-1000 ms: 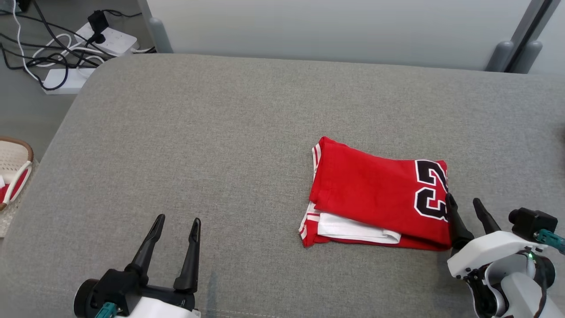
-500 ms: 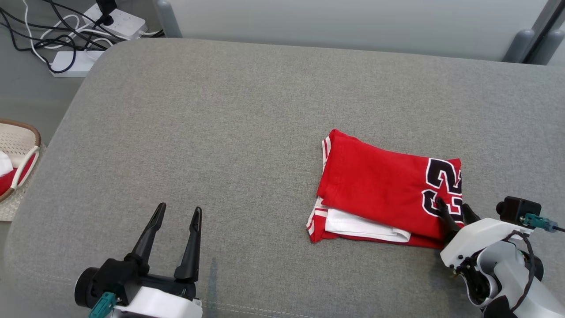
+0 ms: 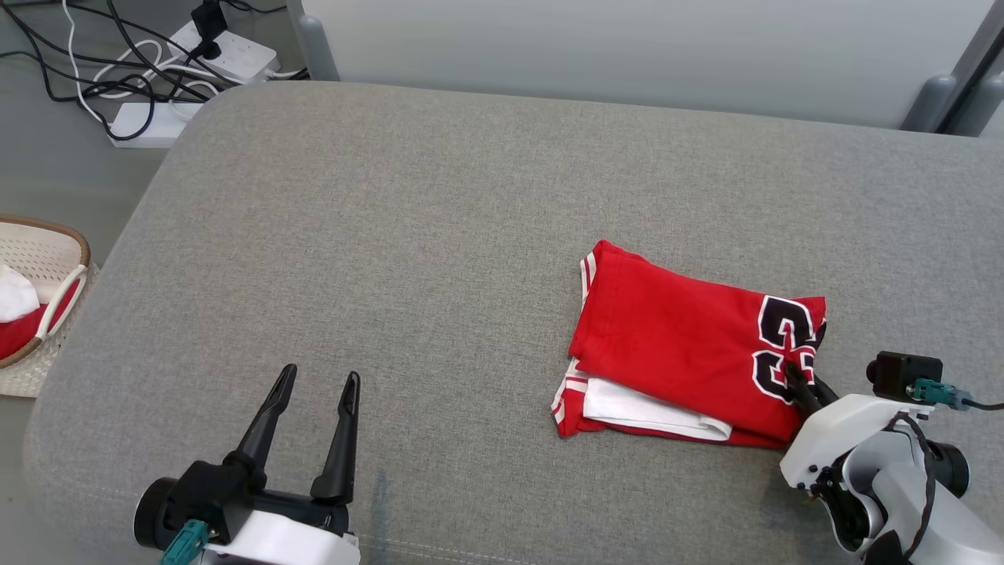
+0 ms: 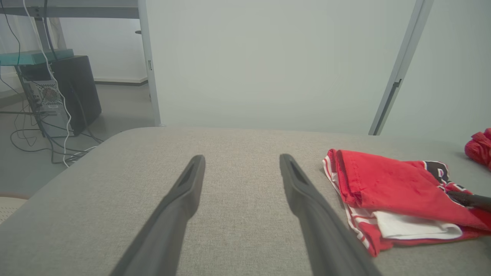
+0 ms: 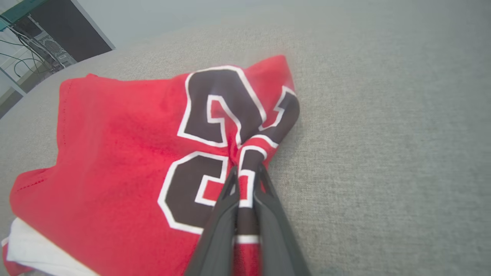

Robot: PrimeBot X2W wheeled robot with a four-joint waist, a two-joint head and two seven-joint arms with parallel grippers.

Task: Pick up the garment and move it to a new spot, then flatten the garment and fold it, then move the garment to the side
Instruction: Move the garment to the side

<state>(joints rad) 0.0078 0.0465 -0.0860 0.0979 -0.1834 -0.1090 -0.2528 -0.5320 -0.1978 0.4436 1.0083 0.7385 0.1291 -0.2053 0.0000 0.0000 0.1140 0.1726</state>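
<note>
The red jersey [image 3: 674, 345] lies folded right of centre in the head view, flat on the grey padded surface [image 3: 392, 235]. Its black number [image 3: 784, 345], outlined in white, sits at the jersey's right end, and a white layer [image 3: 651, 412] peeks out from under the red along the lower edge, with red-and-white striped trim at the lower left corner.

The right gripper [image 3: 804, 380] comes in from the lower right of the head view and is clamped on the jersey's right edge. In the right wrist view its two dark fingers [image 5: 218, 230] are pressed together with a ridge of the numbered cloth pinched between them, and the fabric bunches up into the grip.

The left gripper [image 3: 318, 377] is at the lower left of the head view, well apart from the jersey, its fingers spread wide with nothing between them, pointing up the frame over bare surface.

At the far left edge of the head view a woven basket [image 3: 78, 242] holds something red and white. White power strips [image 3: 235, 51] and tangled cables [image 3: 102, 71] lie on the floor in the upper left. In the left wrist view a bit of red cloth [image 4: 479, 147] shows at the right edge, and a dark computer tower [image 4: 78, 92] stands at upper left.
</note>
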